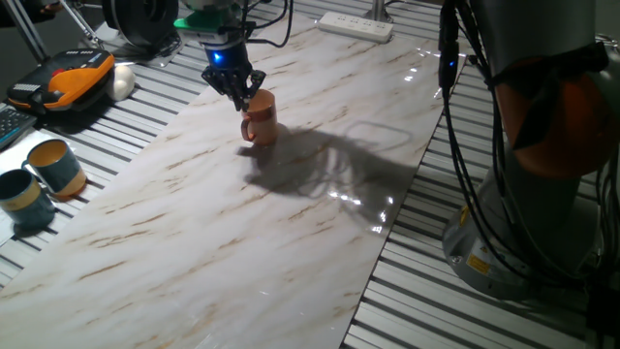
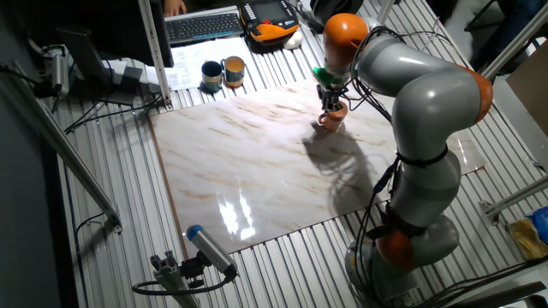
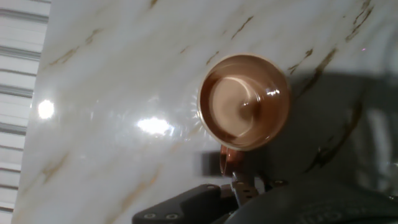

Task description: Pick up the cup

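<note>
A small salmon-orange ceramic cup (image 1: 260, 120) stands upright on the white marble-patterned tabletop (image 1: 223, 233), toward its far end at about 12 o'clock from the slab's centre in one fixed view. The black two-finger claw (image 1: 238, 94) of the grey-and-orange robot arm (image 2: 419, 85) hangs directly over the cup's rim, its tips at the upper edge of the cup on the handle side. Whether the fingers actually press on the cup cannot be told from either fixed view.

In the hand view, the cup's round, lighter interior sits right of centre, with its small handle (image 3: 230, 163) pointing to 6 o'clock, just above the dark body of the claw at the bottom edge; the fingertips themselves are not clearly seen there.

Two teal-blue and tan mugs (image 1: 44, 179) sit well apart from the cup, off the slab on the ribbed metal surface at about 9 o'clock. A white power strip (image 1: 356, 25) lies beyond the far end.
</note>
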Controlling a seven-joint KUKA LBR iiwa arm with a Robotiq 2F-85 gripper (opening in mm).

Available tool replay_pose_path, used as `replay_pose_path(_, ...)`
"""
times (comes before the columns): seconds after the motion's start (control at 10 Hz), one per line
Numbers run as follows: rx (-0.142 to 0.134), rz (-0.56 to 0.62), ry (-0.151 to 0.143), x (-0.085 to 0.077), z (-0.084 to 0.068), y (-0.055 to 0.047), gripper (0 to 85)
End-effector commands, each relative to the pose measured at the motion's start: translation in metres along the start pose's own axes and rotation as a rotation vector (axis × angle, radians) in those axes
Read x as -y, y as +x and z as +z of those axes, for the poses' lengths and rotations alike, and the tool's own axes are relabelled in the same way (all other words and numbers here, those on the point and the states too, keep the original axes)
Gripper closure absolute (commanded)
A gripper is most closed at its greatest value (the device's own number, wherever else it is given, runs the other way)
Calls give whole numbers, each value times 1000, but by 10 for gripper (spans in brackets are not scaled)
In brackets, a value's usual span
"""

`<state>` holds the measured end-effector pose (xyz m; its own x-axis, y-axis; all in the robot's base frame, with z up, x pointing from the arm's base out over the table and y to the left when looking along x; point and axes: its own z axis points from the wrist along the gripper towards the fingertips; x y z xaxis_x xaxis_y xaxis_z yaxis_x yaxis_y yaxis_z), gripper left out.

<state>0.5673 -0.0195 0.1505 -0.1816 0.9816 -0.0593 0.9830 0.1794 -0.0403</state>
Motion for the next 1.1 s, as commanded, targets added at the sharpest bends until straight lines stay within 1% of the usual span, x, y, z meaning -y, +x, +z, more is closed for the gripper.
replay_pose_path(0.0,2,9,3,0,0,0,510)
replay_pose_path(0.2,11,25,13,-2,3,0,170)
replay_pose_path(0.5,31,25,33,-4,6,0,170)
replay_pose_path(0.7,31,25,35,-6,10,-1,170)
replay_pose_path(0.8,40,25,44,-8,14,-1,170)
replay_pose_path(0.9,58,21,62,-9,19,-2,170)
replay_pose_path(1.0,66,13,69,-11,24,-4,170)
